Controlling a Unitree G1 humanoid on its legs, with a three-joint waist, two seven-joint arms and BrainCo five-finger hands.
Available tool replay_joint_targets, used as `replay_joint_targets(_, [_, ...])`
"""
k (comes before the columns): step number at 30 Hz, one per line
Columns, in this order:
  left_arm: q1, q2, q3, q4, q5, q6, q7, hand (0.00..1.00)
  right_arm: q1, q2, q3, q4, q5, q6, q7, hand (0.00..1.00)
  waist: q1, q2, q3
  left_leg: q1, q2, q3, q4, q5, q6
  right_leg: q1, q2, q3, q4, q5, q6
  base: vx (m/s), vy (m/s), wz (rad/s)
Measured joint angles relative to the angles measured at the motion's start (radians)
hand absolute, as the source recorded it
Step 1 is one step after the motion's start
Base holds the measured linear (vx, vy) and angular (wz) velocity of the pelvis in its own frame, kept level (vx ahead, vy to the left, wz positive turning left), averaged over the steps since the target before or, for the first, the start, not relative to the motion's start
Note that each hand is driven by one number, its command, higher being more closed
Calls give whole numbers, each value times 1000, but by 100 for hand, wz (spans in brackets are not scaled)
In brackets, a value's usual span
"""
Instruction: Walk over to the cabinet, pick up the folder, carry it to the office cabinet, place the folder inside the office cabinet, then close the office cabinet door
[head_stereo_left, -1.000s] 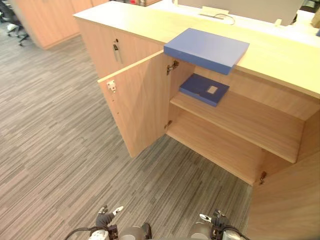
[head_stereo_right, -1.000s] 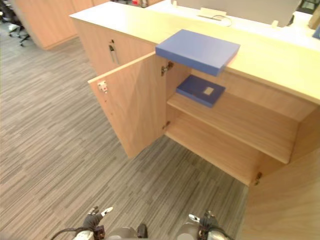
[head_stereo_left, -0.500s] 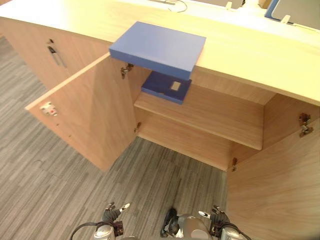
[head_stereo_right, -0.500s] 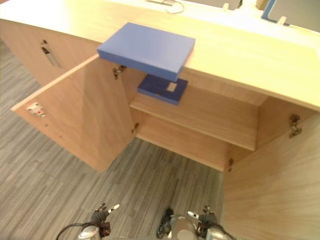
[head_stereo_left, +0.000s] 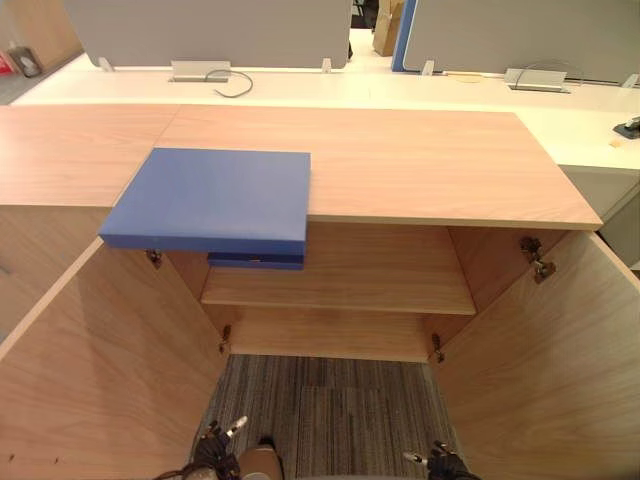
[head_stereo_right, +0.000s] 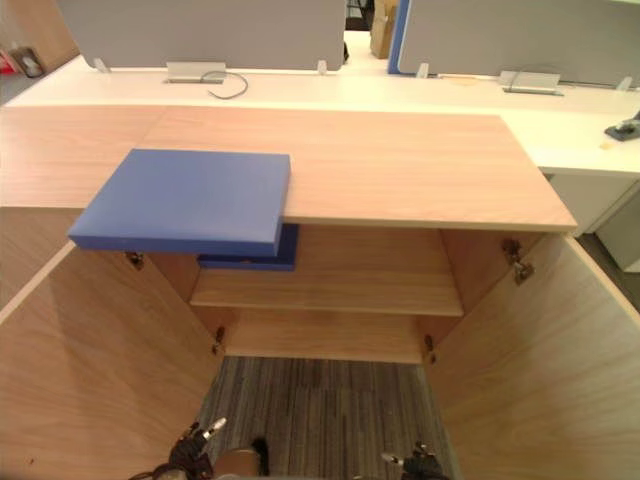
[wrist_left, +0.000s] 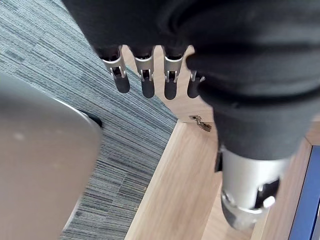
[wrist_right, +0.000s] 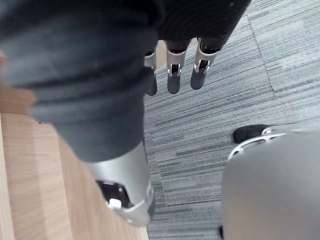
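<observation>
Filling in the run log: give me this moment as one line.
phase: facing cabinet | folder: on cabinet top, overhanging front edge | left hand: open, empty | right hand: open, empty | doors: both open

Shelf folder (head_stereo_right: 285, 248): mostly hidden beneath the overhanging top folder (head_stereo_right: 185, 200). Left hand (head_stereo_left: 214, 452), right hand (head_stereo_left: 437, 462): cut by bottom edge. Left door (head_stereo_left: 100, 380), right door (head_stereo_left: 550, 370): cut by side edges.

Floor: grey striped carpet tiles (head_stereo_left: 330, 410), seams visible between squares. At the back, a long white desk top (head_stereo_left: 400, 88), brightly and evenly lit. Along its far edge stands a grey fabric divider screen (head_stereo_left: 200, 30), then a second grey screen (head_stereo_left: 520, 35); a brown cardboard box (head_stereo_left: 383, 22) shows in the gap between.
</observation>
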Motion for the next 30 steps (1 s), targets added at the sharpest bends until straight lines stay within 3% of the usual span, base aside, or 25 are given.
replay_joint_targets(3, [9, 15, -47, 12, -42, 8, -24, 0, 1, 2, -2, 1, 0, 0, 8, 0, 1, -3, -19, 95, -42, 36, -176, 68, 24, -5, -40, 5, 6, 20, 26, 168, 158, -19])
replay_joint_targets(8, [-2, 25, -85, -31, -137, 10, -52, 0, 1, 1, -6, 12, -24, -1, 19, 0, -11, -6, -30, 117, -74, 23, -278, 120, 41, -24, -62, -8, -2, 32, 44, 53, 112, 7])
replay_joint_targets(15, [60, 25, -118, -367, -443, -5, -70, 0, 11, -6, 9, 20, -39, 2, 20, 0, -10, -3, -31, 113, -97, 14, -286, 133, 50, -22, -82, -15, -9, 10, 59, -70, 16, 1])
replay_joint_targets(16, [69, 16, -123, -423, -480, -9, -67, 0, 14, -6, 20, 20, -39, 5, 19, 0, -10, -9, -32, 111, -111, 12, -287, 135, 49, -22, -97, -21, -11, -22, 70, -119, -9, 6])
replay_joint_targets(21, [167, -65, -122, -631, -586, -27, -10, 0, 38, -19, 46, 16, -41, 21, 11, 0, -15, -1, -48, 91, -120, -43, -287, 154, 49, -20, -93, -68, -6, -43, 78, -80, -3, 28])
replay_joint_targets(26, [224, -108, -82, -815, -575, -55, 74, 0, 43, -17, 84, 13, -43, 24, -4, 0, 11, -17, -47, 80, -133, -81, -286, 166, 59, 1, -100, -122, -5, -35, 84, 14, 1, 30])
replay_joint_targets(30, [231, -106, -60, -993, -410, -81, 173, 0, 32, -3, 128, -19, -42, 40, -5, 0, 40, -46, -59, 81, -140, -96, -286, 166, 59, 17, -103, -144, -9, -34, 84, 48, 10, 20])
